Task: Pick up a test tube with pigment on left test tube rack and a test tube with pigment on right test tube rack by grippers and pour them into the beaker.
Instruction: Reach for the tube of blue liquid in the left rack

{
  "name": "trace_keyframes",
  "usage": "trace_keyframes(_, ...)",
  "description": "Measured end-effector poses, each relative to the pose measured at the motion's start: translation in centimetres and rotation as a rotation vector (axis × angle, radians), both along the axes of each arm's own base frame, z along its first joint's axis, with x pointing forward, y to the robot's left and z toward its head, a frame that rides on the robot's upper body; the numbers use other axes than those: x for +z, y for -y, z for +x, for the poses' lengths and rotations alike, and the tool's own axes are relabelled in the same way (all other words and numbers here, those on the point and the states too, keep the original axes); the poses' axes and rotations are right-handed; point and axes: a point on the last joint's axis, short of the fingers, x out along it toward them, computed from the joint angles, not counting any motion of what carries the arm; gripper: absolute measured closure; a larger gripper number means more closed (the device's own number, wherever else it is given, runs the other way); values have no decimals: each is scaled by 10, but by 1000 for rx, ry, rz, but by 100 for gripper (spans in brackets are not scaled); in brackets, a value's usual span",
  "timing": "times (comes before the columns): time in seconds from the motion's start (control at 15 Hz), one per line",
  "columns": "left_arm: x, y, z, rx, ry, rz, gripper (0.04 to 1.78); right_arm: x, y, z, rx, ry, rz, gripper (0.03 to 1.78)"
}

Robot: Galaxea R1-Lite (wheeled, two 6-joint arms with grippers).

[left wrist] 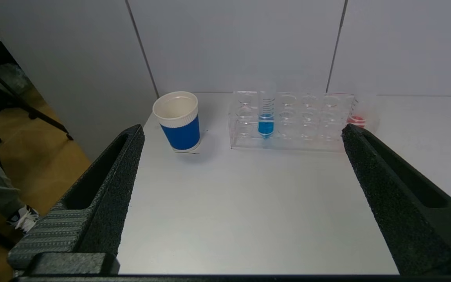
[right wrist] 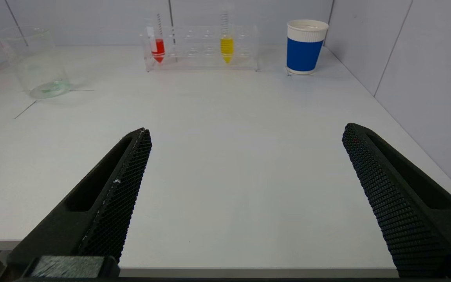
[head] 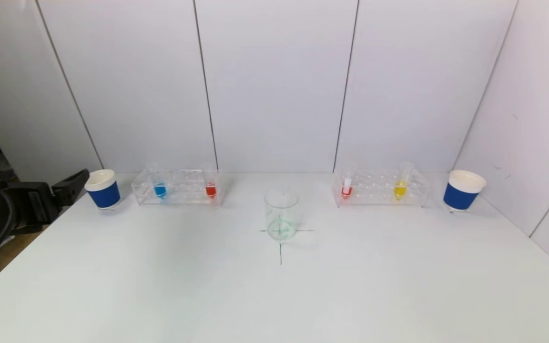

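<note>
The left clear rack holds a blue-pigment tube and a red-pigment tube. The right clear rack holds a red-pigment tube and a yellow-pigment tube. The glass beaker stands between them on a drawn cross. Only my left gripper shows in the head view. In the left wrist view my left gripper is open and empty, well short of the blue tube. In the right wrist view my right gripper is open and empty over the table's near edge, far from the yellow tube.
A blue-and-white paper cup stands left of the left rack and another right of the right rack. White wall panels close the back and right side. Dark equipment sits off the table's left edge.
</note>
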Motion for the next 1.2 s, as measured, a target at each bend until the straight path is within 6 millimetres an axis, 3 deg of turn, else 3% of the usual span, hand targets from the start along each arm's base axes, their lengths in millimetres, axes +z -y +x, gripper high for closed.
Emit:
trace_keyframes(0.53,-45,0,73,17,46,-6,6,0,0,0,0,0,0,4)
trace_keyframes(1.2,-113,-6,133,-69,17,-13,6,0,0,0,0,0,-1,4)
